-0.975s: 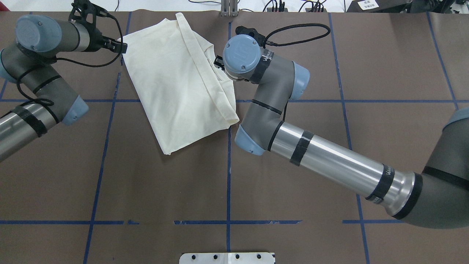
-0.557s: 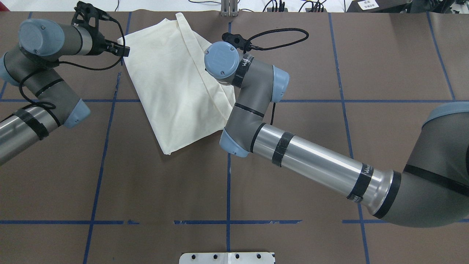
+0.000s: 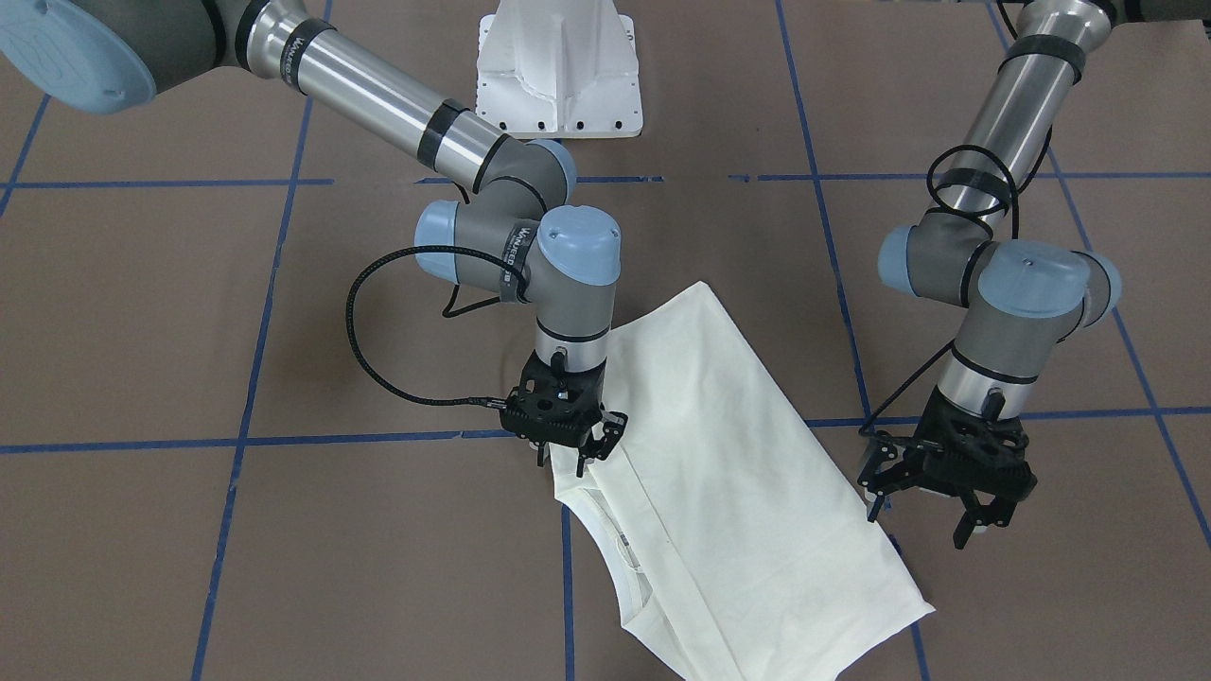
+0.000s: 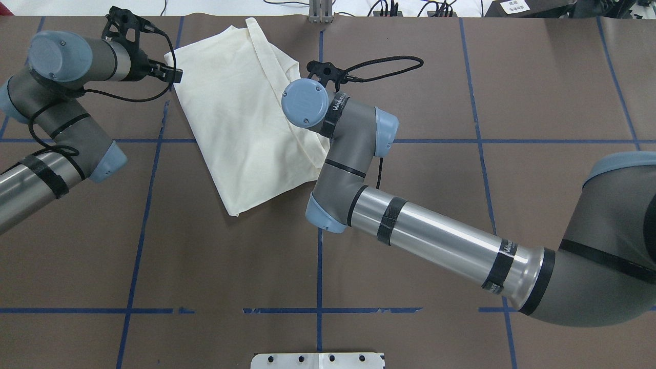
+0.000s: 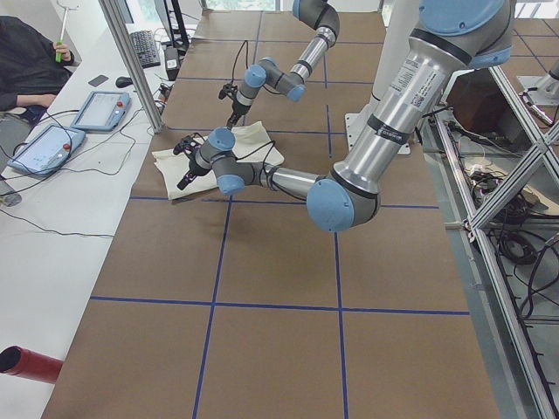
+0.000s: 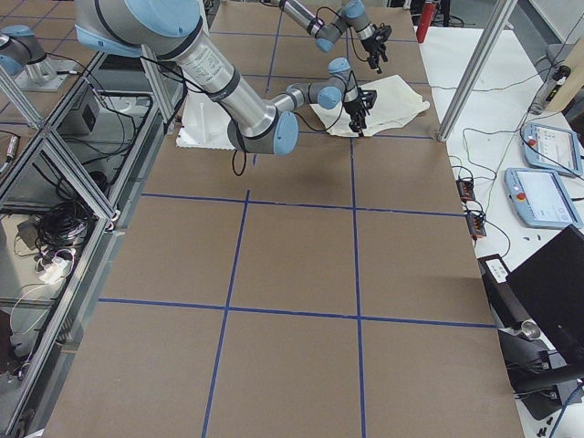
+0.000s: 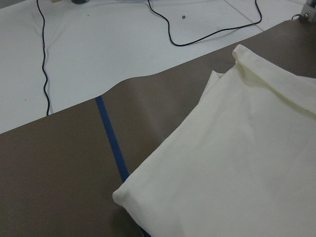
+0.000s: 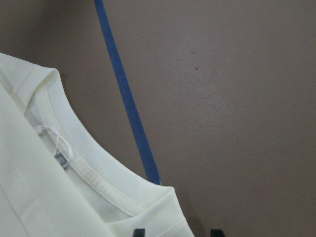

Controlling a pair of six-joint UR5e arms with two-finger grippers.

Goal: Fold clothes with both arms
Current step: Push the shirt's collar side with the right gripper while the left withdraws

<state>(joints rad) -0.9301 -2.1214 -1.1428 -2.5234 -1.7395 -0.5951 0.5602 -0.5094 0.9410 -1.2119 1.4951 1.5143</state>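
The cream long-sleeved T-shirt (image 4: 241, 123) lay folded, plain side up, on the brown paper-covered table (image 4: 435, 246), on the far side from the robot and slanted across several blue tape lines (image 4: 319, 256). The right black two-finger gripper (image 3: 575, 452) pointed down at the shirt's edge beside the ribbed collar (image 8: 94, 168). Its jaws were a little apart, with the shoulder corner of the cloth between the fingertips (image 8: 139, 232) and some bare table showing there too. The left black gripper (image 3: 922, 515) hung just beside the opposite edge of the shirt, with its jaws spread wide and nothing in them.
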